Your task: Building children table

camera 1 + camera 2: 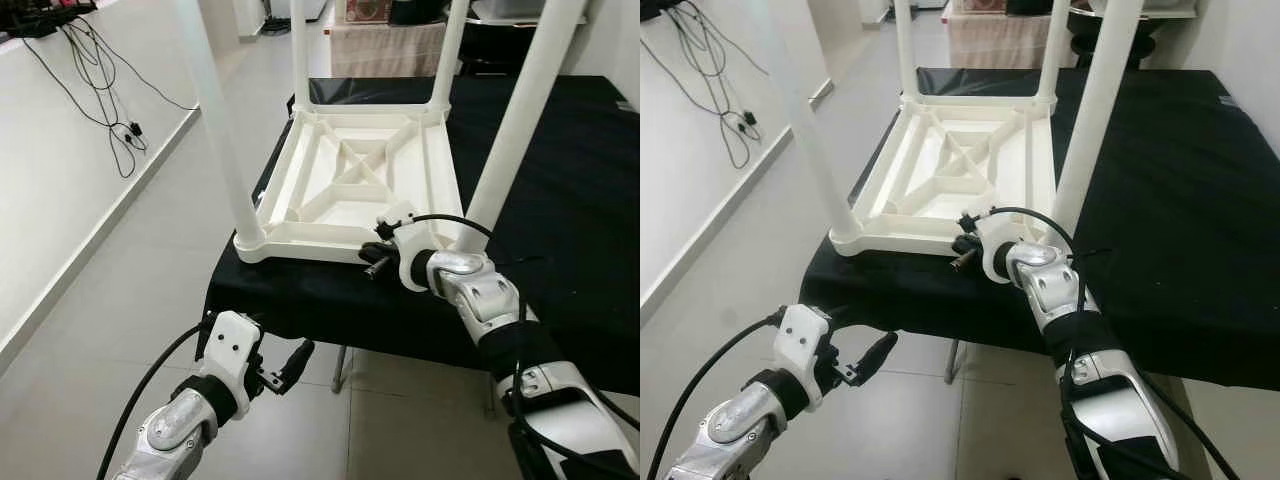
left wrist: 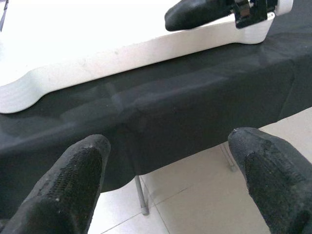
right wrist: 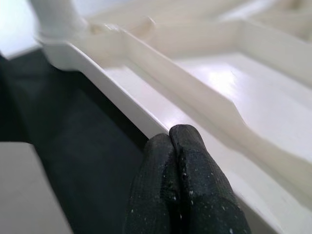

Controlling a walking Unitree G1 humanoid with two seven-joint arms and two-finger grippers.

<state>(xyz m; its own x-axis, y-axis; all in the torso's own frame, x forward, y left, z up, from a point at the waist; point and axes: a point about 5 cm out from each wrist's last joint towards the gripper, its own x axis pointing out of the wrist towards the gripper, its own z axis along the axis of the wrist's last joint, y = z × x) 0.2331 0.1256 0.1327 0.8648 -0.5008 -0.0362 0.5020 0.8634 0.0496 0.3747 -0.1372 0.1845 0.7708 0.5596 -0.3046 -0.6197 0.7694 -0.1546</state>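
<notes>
Children's table: white moulded plastic, smooth and glossy, lying upside down with cross-braced ribs in its underside and four round tapered legs standing upward. It rests on a black matte cloth covering a larger work table, at that table's near left corner, its near rim close to the cloth's draped edge. Right gripper: fingers pressed together, tips against the white near rim. Left gripper: just off the cloth edge, over the floor, textured black fingers spread apart, holding nothing. Floor: pale grey tiles, open to the left. White wall with dangling black cables.
</notes>
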